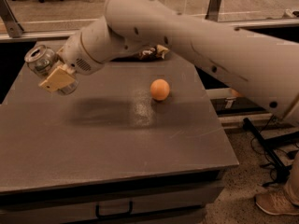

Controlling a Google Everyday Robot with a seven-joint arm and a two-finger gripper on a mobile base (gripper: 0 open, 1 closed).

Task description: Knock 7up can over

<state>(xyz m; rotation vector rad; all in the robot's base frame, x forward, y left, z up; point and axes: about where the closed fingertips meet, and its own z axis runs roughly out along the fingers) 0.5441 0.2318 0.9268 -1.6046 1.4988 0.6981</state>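
Observation:
The 7up can (40,59) is a silvery can at the far left of the grey table (117,139). It is tilted, with its pull-tab top turned up and toward the camera. My gripper (57,79) holds the can between its fingers, above the table, and a tan finger (56,78) covers part of the can's body. The big white arm (187,36) reaches in from the right across the back of the table.
An orange ball (160,89) lies on the table near its middle, to the right of the gripper. A snack bag (152,53) peeks out behind the arm at the back. A person's shoe (275,204) is on the floor at the lower right.

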